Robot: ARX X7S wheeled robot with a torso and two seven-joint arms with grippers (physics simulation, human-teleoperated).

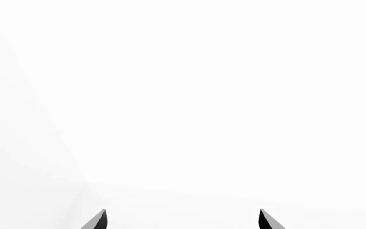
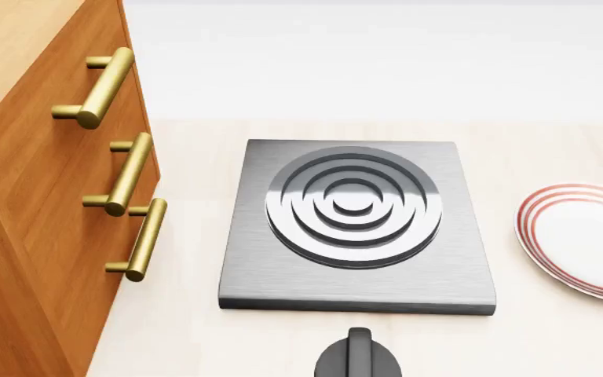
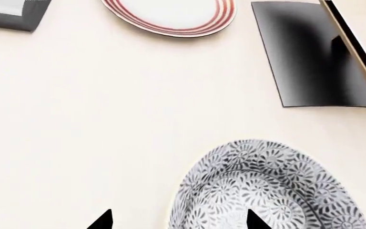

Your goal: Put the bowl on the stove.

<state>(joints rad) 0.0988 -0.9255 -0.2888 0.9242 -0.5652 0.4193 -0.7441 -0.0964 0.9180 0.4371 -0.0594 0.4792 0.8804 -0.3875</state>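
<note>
Speckled grey and white, the bowl [image 3: 266, 188] fills the near part of the right wrist view, resting on the pale counter [image 3: 106, 119] with the right gripper [image 3: 177, 220] poised over it; one dark fingertip [image 3: 254, 220] shows over the bowl's patterned surface and the other over bare counter just beside its rim, so the jaws stand wide apart and hold nothing. Beyond the bowl lies the red-ringed plate [image 3: 170, 16], and past that plate only a corner of the stove [image 3: 11, 16] appears, well apart from the bowl. From the head camera the stove [image 2: 359, 228] sits bare, its ringed burner [image 2: 354, 206] unoccupied, with the plate [image 2: 584, 239] beside it, the wooden cabinet [image 2: 40, 236] on its other side and a black knob [image 2: 358, 360] just in front; the bowl and both arms are outside that view. My judgement is that the reach-and-grasp step is in hand: next the right gripper needs to settle so one finger goes inside the rim, then close. Pointed at blank white, the left gripper [image 1: 183, 220] is spread wide and empty.
</note>
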